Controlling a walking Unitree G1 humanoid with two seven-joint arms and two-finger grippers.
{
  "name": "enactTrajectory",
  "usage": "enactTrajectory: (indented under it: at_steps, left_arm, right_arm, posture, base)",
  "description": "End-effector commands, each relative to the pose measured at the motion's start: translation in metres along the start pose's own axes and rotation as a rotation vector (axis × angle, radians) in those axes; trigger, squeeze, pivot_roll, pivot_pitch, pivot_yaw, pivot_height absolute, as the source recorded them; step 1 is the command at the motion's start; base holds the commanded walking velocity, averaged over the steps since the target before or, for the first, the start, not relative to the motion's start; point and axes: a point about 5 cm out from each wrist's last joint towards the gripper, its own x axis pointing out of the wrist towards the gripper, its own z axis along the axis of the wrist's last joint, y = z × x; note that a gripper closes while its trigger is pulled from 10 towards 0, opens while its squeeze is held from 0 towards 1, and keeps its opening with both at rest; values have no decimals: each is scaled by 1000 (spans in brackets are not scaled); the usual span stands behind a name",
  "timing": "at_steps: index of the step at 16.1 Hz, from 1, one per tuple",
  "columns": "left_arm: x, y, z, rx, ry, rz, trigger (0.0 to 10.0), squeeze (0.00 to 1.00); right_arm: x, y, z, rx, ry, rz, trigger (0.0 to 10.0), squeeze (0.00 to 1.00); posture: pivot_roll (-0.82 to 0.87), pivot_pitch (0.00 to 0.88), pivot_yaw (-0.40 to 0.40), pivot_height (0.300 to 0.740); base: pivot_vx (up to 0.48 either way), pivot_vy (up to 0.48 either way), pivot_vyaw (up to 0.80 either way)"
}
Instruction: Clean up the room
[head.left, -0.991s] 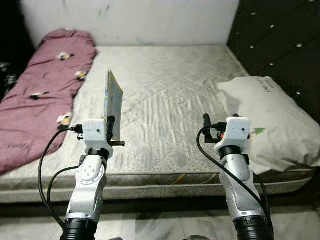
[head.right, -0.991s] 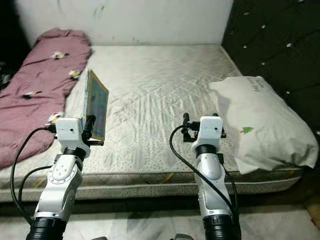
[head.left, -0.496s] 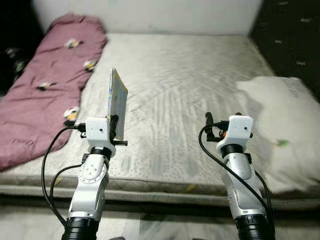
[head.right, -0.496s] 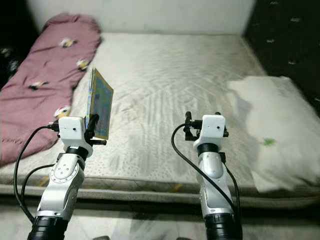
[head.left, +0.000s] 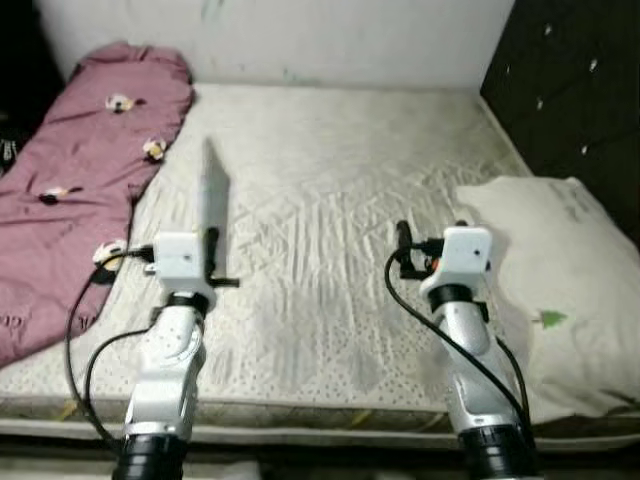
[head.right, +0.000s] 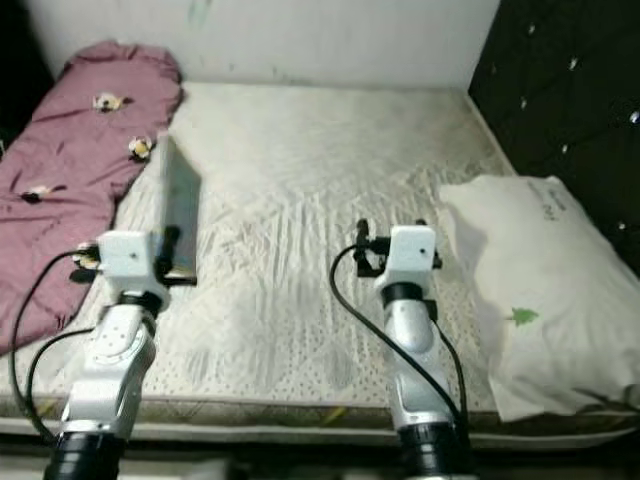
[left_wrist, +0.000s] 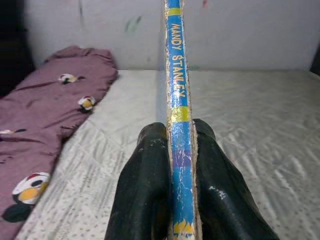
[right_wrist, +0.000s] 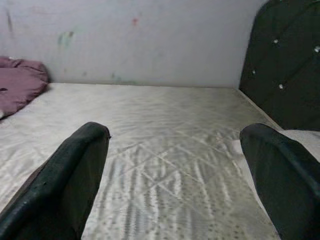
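Blue-spined book (left_wrist: 178, 100) stands upright over the mattress (head.left: 340, 180), clamped edge-on in the left pincer (left_wrist: 172, 165); the right pincer (right_wrist: 175, 185) gapes empty. Such thin purchase could let it twist loose.

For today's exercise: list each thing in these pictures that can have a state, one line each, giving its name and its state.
Book: held upright, edge-on, above the mattress.
Left gripper: shut on the book's spine.
Right gripper: open, holding nothing, over the mattress.
Pillow: lying flat at the mattress's right edge.
Purple blanket: spread lengthwise along the mattress's left side.
Mattress: bare, no sheet.
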Motion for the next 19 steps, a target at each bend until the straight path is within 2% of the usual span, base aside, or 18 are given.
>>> enactTrajectory:
  at_steps: [1,3,6,19]
  left_arm:
    - [3,-8,9,-1,-35,-20,10000,0]
    - [3,-9,9,8,-36,-29,10000,0]
    - [3,-10,9,9,-36,-34,10000,0]
    - [2,-11,8,3,-35,-40,10000,0]
  right_arm:
    - [-1,-10,-3,7,20,-41,10000,0]
    - [-1,-11,-3,6,18,-40,10000,0]
    - [-1,-10,-3,2,17,-38,10000,0]
    - [0,-10,-4,-8,22,-28,10000,0]
  posture:
    - [-27,0,13,740]
    - [-27,0,13,740]
    - [-28,0,13,740]
    - [-25,0,7,740]
  base:
    - [0,0,-800]
    - [0,0,-628]
    - [0,-81,0]
    - [0,-411,0]
